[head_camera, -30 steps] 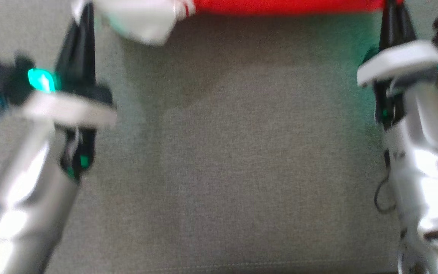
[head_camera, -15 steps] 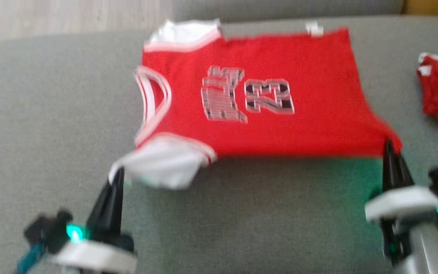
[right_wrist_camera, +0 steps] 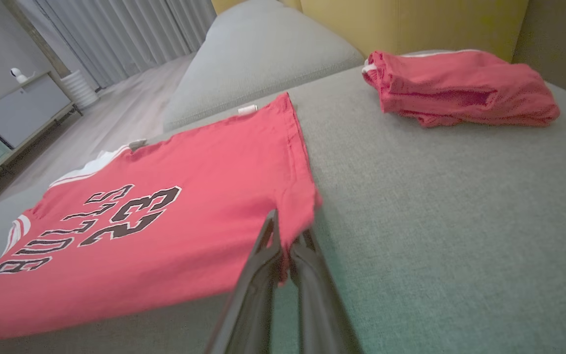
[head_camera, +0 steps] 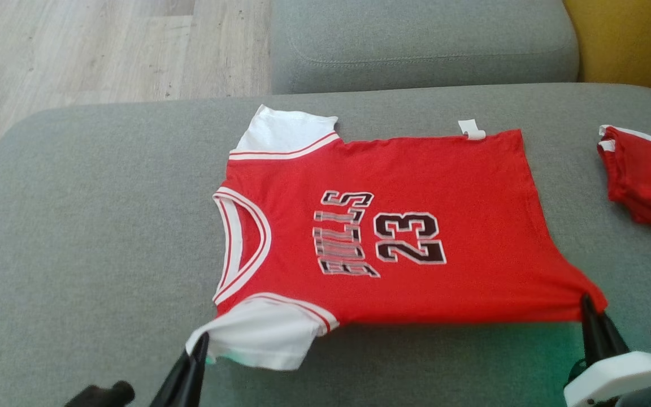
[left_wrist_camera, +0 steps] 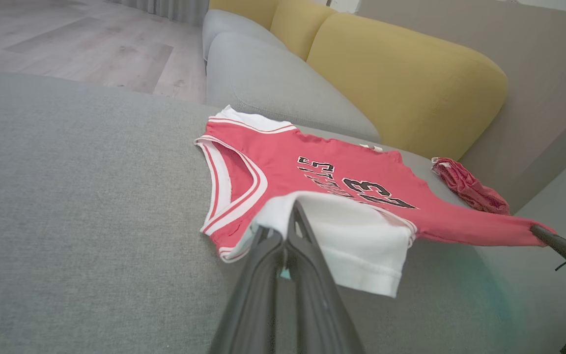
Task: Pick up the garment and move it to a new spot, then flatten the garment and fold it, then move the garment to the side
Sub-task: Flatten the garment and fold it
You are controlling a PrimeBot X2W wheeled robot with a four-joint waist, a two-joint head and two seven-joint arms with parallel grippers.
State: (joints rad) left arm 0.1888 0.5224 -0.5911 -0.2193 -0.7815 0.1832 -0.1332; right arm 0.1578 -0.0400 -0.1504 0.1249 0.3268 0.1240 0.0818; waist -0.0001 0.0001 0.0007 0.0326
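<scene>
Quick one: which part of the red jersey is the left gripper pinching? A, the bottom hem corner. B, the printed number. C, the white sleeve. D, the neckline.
C: the left gripper is shut on the edge of the white sleeve of the jersey, while the right gripper pinches the hem corner.

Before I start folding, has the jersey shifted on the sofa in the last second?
Yes, though the head camera tilted up. Against the folded red garment, the jersey has shifted toward the robot.
</scene>
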